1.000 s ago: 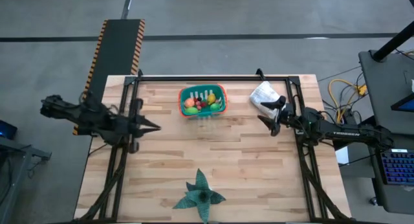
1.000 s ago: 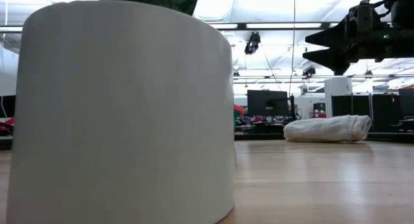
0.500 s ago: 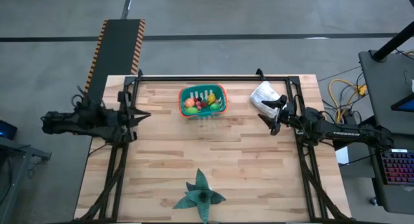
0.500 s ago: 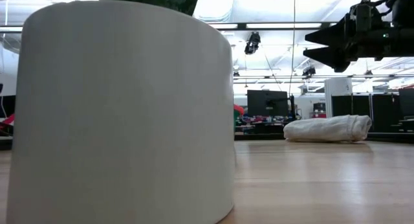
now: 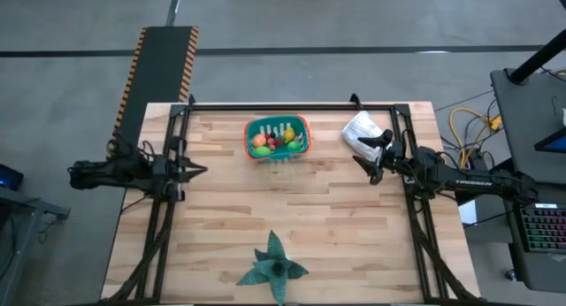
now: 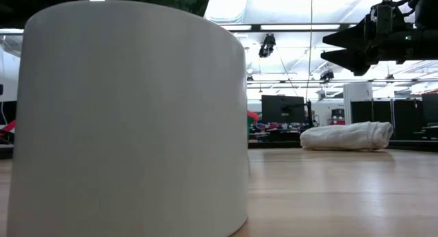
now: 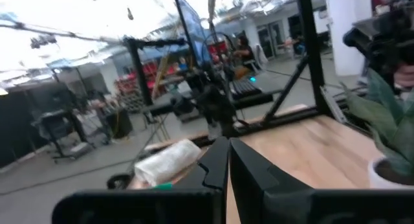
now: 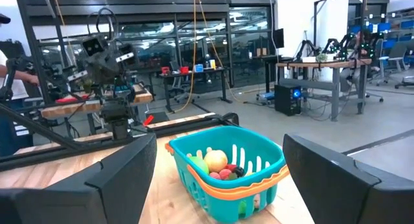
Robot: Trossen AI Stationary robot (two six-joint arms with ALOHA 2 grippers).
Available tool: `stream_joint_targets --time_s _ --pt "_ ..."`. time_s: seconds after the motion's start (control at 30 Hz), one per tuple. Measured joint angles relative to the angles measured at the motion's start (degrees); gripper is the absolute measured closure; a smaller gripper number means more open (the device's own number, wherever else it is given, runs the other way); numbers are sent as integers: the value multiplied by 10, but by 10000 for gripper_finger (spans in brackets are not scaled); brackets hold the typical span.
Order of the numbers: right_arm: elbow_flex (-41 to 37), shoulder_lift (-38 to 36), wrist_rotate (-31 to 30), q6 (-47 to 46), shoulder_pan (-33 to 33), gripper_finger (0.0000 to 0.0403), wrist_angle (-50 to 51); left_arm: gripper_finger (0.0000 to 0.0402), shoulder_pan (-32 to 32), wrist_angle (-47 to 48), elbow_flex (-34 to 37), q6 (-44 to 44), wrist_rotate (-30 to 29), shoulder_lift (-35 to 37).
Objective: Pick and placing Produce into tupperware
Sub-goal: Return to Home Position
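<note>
The teal tupperware with its orange-red rim stands on the table's far middle. Several small produce pieces in orange, red, yellow and green lie inside it; they also show in the tupperware in the right wrist view. My left gripper is shut and empty above the table's left edge, pointing level toward the right. My right gripper hangs open and empty right of the tupperware, its fingers wide apart and aimed level at it.
A folded white cloth lies at the far right, just behind my right gripper. A dark green leafy plant in a white pot stands at the near middle. Bare wood lies between the plant and the tupperware.
My left gripper has sunk lower and drawn back a little toward the table's left edge, swinging to point straight across the table; it has stayed shut.
</note>
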State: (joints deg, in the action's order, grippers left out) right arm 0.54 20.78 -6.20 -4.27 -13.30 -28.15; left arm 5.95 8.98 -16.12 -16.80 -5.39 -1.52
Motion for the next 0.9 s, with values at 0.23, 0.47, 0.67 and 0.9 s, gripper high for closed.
stream_joint_targets --time_s 0.23,0.47,0.67,0.9 --pt "0 0 1 3 0 76 3 401 0 -6 36 34 4 -5" --pt "0 0 1 18 0 76 9 401 -2 -54 86 55 -19 0" --pt "0 -1 1 19 0 76 9 401 -13 -80 121 74 -29 -1" --pt "0 0 23 7 0 76 14 401 -16 -88 145 79 -62 -4"
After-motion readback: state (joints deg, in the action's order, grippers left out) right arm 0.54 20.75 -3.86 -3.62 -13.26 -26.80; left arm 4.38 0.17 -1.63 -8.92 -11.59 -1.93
